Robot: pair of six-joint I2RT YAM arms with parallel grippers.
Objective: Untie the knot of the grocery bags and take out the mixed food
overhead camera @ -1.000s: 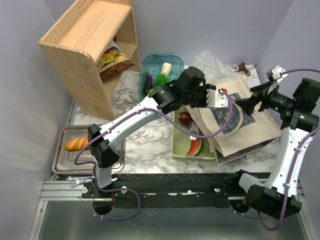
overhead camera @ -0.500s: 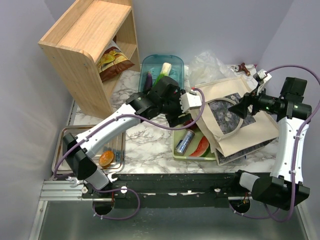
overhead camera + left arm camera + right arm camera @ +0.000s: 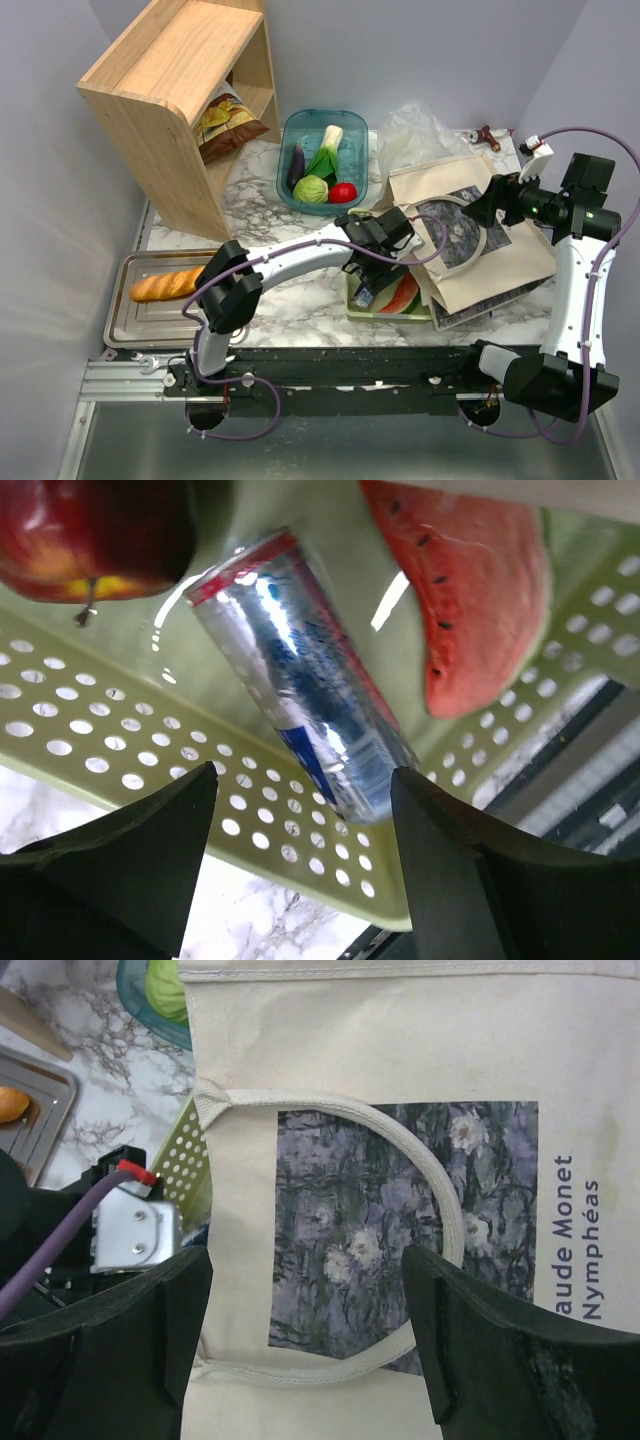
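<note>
My left gripper (image 3: 372, 278) is open and empty, low over the green basket (image 3: 352, 305). In the left wrist view its jaws (image 3: 305, 820) straddle the near end of the blue-silver can (image 3: 300, 690), without touching it. A dark red apple (image 3: 90, 530) and a watermelon wedge (image 3: 470, 590) lie beside the can. My right gripper (image 3: 492, 207) is open above a beige canvas tote (image 3: 480, 250), over its Monet print (image 3: 400, 1210). A crinkly translucent grocery bag (image 3: 415, 130) lies behind the tote. The teal bin (image 3: 290, 128) holds eggplant (image 3: 297, 165), leafy vegetable (image 3: 326, 148), cabbage (image 3: 311, 188) and tomato (image 3: 343, 192).
A wooden shelf (image 3: 165, 90) at the back left holds a chips bag (image 3: 228, 122). A metal tray (image 3: 135, 320) at the front left carries a long bread roll (image 3: 165, 285). Walls close in on the back and the right.
My left gripper has dropped lower over the green basket, near the can. Cabbage and tomato now lie in the teal bin. A long roll still lies in the tray with a round one.
</note>
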